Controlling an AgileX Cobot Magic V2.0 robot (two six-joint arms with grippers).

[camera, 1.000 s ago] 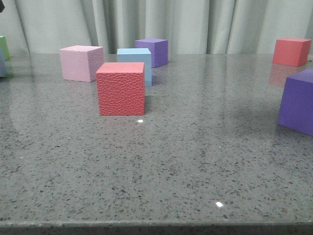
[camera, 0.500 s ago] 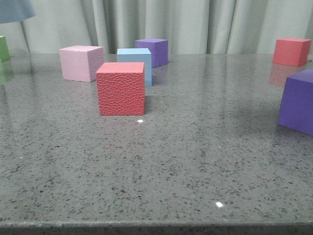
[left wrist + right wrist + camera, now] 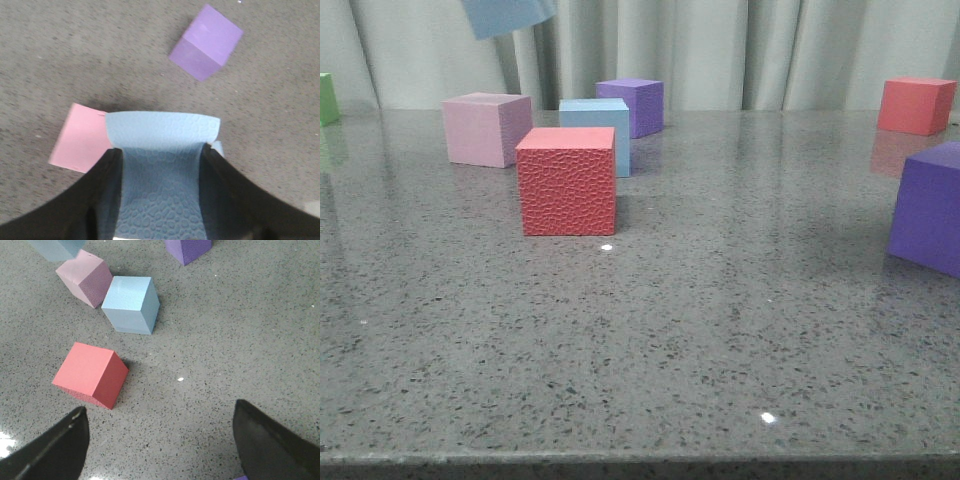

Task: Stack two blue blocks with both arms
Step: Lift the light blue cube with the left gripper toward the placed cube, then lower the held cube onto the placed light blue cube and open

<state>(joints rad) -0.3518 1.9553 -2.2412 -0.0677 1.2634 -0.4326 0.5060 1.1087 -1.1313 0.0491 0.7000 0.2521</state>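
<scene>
One pale blue block (image 3: 505,15) hangs high in the air at the top of the front view, above and behind the pink cube. My left gripper (image 3: 162,156) is shut on it, its black fingers (image 3: 107,185) pressing two opposite sides. The other blue block (image 3: 595,130) rests on the table just behind the red cube; the right wrist view shows it (image 3: 131,304) free on all sides. A sliver of it (image 3: 218,147) peeks out beside the held block. My right gripper (image 3: 160,435) stands open over bare table, holding nothing, well short of both blocks.
A red cube (image 3: 567,180) stands in front of the resting blue block, a pink cube (image 3: 485,128) to its left, a purple cube (image 3: 632,105) behind it. Farther off are a purple cube (image 3: 930,205) at the right edge, a red cube (image 3: 915,105) far right, a green cube (image 3: 328,98) far left.
The held blue block has travelled from the far left edge rightward along the top of the front view, now above the pink cube. The cubes on the table have not moved.
</scene>
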